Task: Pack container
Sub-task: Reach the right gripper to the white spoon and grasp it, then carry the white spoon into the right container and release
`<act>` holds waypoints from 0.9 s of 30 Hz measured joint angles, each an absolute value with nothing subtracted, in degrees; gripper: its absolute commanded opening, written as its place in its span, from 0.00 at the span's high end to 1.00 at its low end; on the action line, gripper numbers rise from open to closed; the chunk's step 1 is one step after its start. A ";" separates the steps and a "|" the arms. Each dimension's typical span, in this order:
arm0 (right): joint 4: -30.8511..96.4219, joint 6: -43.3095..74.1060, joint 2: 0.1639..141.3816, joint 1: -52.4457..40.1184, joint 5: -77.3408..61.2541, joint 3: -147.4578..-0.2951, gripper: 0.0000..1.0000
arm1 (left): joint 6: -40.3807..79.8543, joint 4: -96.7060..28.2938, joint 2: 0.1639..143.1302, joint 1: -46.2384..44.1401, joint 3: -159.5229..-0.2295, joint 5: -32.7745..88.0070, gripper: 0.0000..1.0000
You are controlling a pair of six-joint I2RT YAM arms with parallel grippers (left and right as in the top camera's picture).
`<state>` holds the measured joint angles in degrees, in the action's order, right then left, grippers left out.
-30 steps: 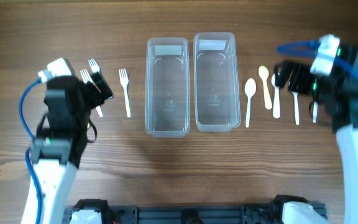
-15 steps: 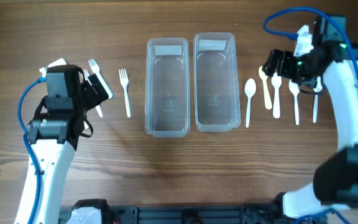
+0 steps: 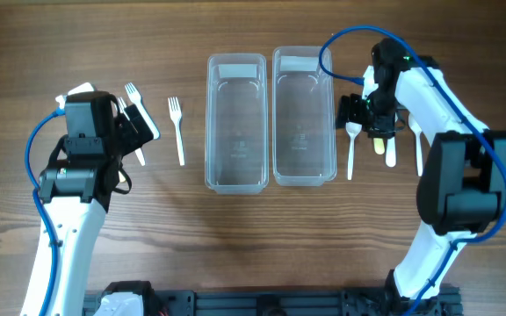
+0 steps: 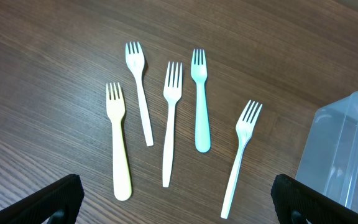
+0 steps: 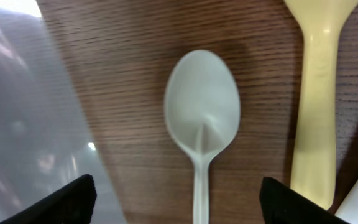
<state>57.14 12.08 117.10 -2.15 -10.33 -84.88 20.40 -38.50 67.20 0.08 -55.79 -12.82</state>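
Observation:
Two clear rectangular containers, left [image 3: 235, 123] and right [image 3: 304, 118], stand side by side mid-table, both empty. Several plastic forks lie to their left: yellow [image 4: 119, 149], white [image 4: 140, 93], white [image 4: 169, 124], teal [image 4: 201, 106], white [image 4: 239, 158]. My left gripper [image 4: 179, 205] is open and empty above them [image 3: 143, 123]. Spoons lie to the right of the containers. My right gripper [image 3: 358, 114] is open low over the white spoon [image 5: 202, 118], its fingers [image 5: 178, 202] either side of the handle. A yellow spoon [image 5: 319, 93] lies beside it.
One white fork [image 3: 177, 132] lies apart, nearest the left container. Three more white spoons [image 3: 391, 151] [image 3: 419, 151] lie right of the yellow one. The right container's wall [image 5: 36, 124] is close on the left of my right gripper.
My right arm has swung left from the far right of the table to over the white spoon next to the right container. The left arm has hardly moved.

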 measured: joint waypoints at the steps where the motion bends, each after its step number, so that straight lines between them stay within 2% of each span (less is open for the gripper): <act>1: 57.17 12.36 117.82 -2.11 -9.78 -84.88 0.21 | 20.40 -38.52 67.20 0.08 -55.79 -12.82 0.00; 2: 57.14 12.43 118.21 -2.11 -9.41 -84.88 0.24 | 20.40 -38.50 67.20 0.08 -55.79 -12.82 0.00; 5: 56.64 12.95 118.96 -2.11 -8.47 -84.88 0.40 | 20.40 -38.52 67.20 0.08 -55.79 -12.82 0.00; 16: 55.86 14.33 121.25 -2.11 -6.79 -84.90 0.52 | 20.40 -38.59 67.20 0.08 -55.79 -12.82 0.00; 18: 55.79 14.39 121.25 -2.11 -6.55 -84.84 0.62 | 20.40 -38.59 67.20 0.08 -55.79 -12.82 0.00; 19: 55.57 14.48 121.25 -2.11 -6.28 -84.64 0.70 | 20.40 -38.59 67.20 0.08 -55.79 -12.82 0.00; 25: 55.02 15.77 120.95 -1.89 -4.23 -83.74 0.92 | 20.40 -38.61 67.20 0.08 -55.79 -12.82 0.00; 27: 55.05 16.16 120.90 -1.89 -3.57 -83.70 0.95 | 20.40 -38.59 67.20 0.08 -55.79 -12.82 0.00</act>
<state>55.05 16.16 120.90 -1.89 -3.57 -83.70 20.40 -38.59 67.20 0.08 -55.79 -12.82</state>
